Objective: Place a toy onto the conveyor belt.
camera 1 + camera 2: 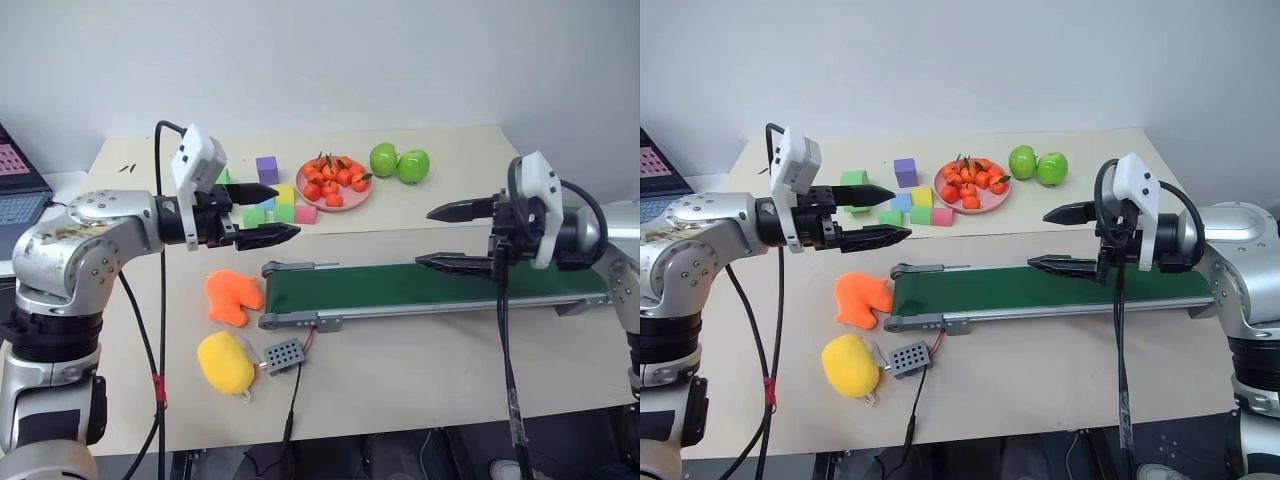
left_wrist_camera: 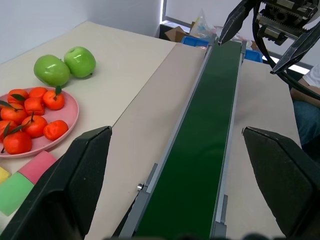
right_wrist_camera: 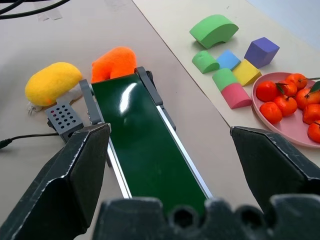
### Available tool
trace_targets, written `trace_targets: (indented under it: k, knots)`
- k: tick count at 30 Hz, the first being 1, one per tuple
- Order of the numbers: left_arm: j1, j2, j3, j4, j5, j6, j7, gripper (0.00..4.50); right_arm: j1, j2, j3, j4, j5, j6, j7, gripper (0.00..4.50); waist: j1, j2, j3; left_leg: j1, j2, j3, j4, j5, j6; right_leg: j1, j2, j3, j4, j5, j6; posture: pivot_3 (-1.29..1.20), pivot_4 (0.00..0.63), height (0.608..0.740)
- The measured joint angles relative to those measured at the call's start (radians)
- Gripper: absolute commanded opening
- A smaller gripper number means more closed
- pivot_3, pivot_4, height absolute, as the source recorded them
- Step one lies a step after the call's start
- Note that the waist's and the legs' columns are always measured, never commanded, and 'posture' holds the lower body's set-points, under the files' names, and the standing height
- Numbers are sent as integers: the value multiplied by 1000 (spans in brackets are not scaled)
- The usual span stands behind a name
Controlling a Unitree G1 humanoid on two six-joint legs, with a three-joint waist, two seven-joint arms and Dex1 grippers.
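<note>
Left eye view: both grippers, left gripper (image 1: 268,212) and right gripper (image 1: 447,237), hover wide and empty; the yellow toy (image 1: 225,362) lies untouched near left of the belt (image 1: 420,284), with no reach down to it yet.

A pale beige desk (image 1: 400,370) carries a green conveyor belt (image 1: 430,285), yellow toy (image 1: 225,362), orange plush (image 1: 232,296), grey control box (image 1: 283,354), foam blocks (image 1: 275,205), pink plate (image 1: 334,184) of oranges and two green apples (image 1: 400,162), all lower than both jaws.
</note>
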Motion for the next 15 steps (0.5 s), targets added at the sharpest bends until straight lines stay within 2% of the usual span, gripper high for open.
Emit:
trace_targets:
  k: [8,15]
  knots:
    - [86,45,78,-13,-69,72,-15,4470,-13,14,37,38,-14,-20,22,4500,-5,0,0,0,1,1,0,0,0,-1,0,0,0,0,0,0,150,740]
    - [146,62,274,1,-220,204,46,4470,-80,41,78,95,-43,-55,60,4500,-5,0,0,0,1,0,-2,0,0,-2,0,0,0,0,0,0,150,740]
